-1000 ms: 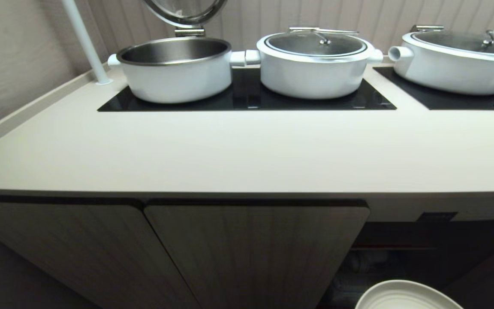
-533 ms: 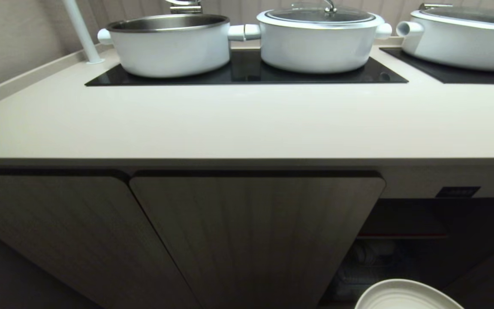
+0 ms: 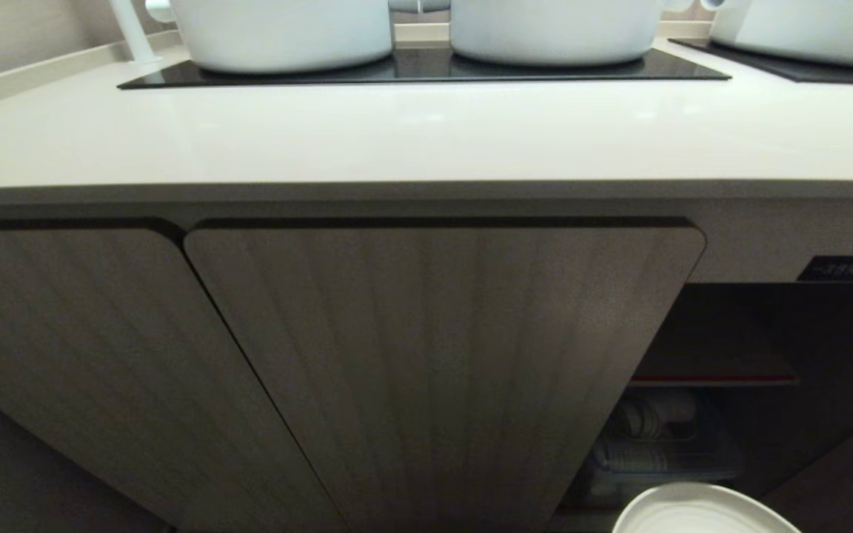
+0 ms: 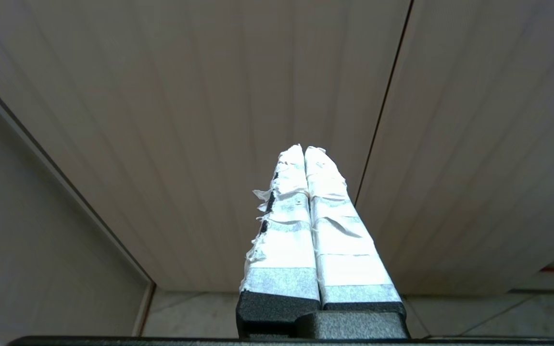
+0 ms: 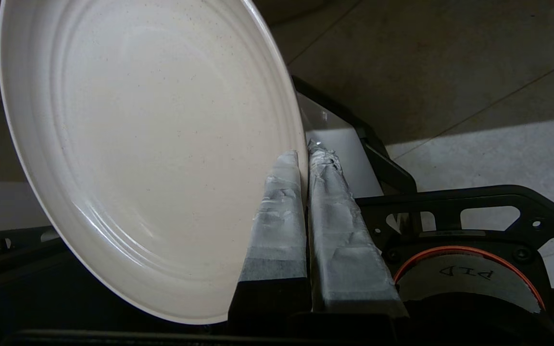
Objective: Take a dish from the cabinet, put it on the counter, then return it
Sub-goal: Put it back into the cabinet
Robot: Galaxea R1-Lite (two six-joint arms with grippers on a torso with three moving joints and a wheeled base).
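My right gripper [image 5: 306, 154] is shut on the rim of the off-white dish [image 5: 152, 144], one taped finger on each face of its edge. In the head view the dish [image 3: 700, 511] peeks in at the bottom, in front of the open cabinet [image 3: 730, 385]. Inside it sits a shelf with a red front edge [image 3: 711, 380] and stacked crockery below. The cream counter [image 3: 426, 133] runs across above the cabinet. My left gripper [image 4: 304, 149] is shut with nothing in it, parked facing a ribbed cabinet door [image 4: 209, 120].
Three white pots stand on the black cooktop [image 3: 426, 70] at the counter's back. A closed ribbed door [image 3: 426, 355] lies left of the open cabinet. A small black label [image 3: 840, 268] sits above the opening. Tiled floor [image 5: 450, 72] lies below the dish.
The head view has dropped: counter and pots slid upward in the picture and more of the cabinet front shows. The dish stays at the same spot in view, still held.
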